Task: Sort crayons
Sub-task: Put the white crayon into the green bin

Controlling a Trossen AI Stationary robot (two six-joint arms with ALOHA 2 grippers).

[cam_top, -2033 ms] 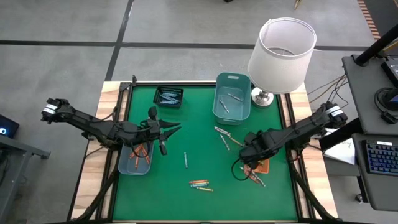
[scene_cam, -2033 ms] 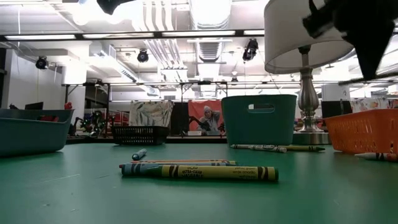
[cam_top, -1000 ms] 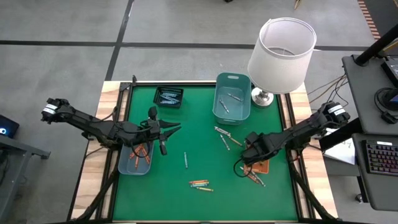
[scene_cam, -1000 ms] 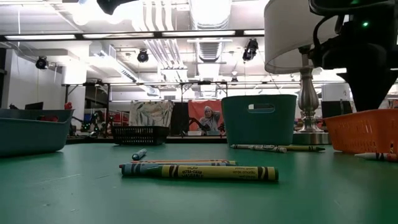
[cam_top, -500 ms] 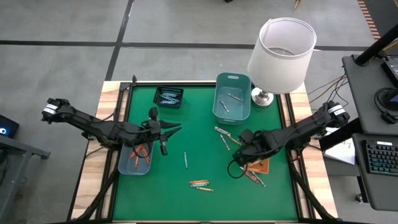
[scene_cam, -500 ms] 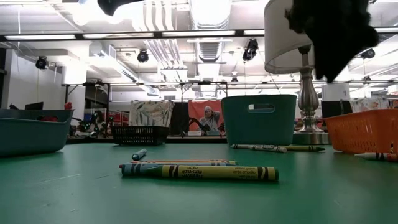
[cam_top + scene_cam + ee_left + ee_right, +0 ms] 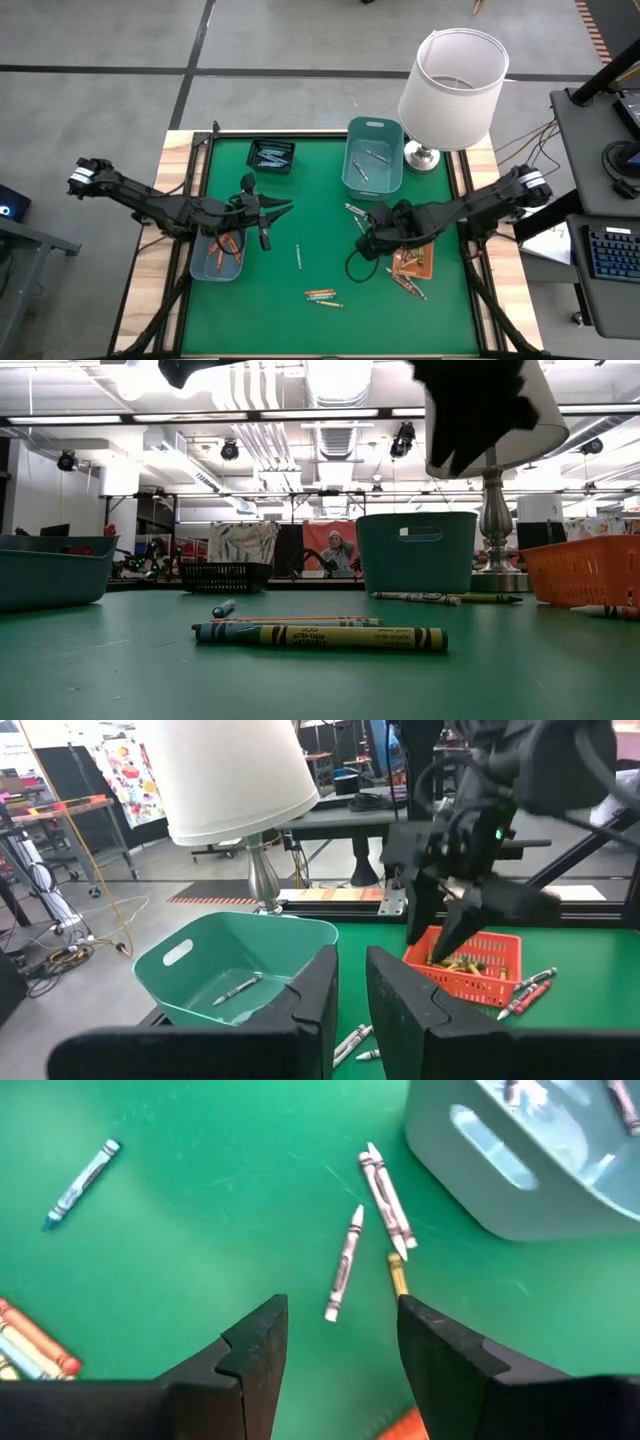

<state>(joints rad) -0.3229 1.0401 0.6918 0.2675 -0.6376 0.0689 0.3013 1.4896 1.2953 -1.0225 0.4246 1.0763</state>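
Loose crayons (image 7: 322,296) lie lower centre of the mat, more at centre-right (image 7: 358,218); some are sorted in the teal bin (image 7: 374,158), orange tray (image 7: 414,262) and left tray (image 7: 222,256). Right gripper (image 7: 362,243) hovers centre-right, jaws part open, empty. Left gripper (image 7: 283,207), centre-left, is nearly closed, holding nothing visible. Roughly half remains.

Bench (image 7: 320,200): lamp (image 7: 452,80) at back right corner, deep bin (image 7: 374,160) just left of its base. Mesh tray (image 7: 270,155) back left. Shallow bin (image 7: 215,262) at left edge, basket (image 7: 415,262) at right. Loose crayons (image 7: 322,296) front centre, one lone crayon (image 7: 298,257) mid-bench, more (image 7: 357,217) before the deep bin.
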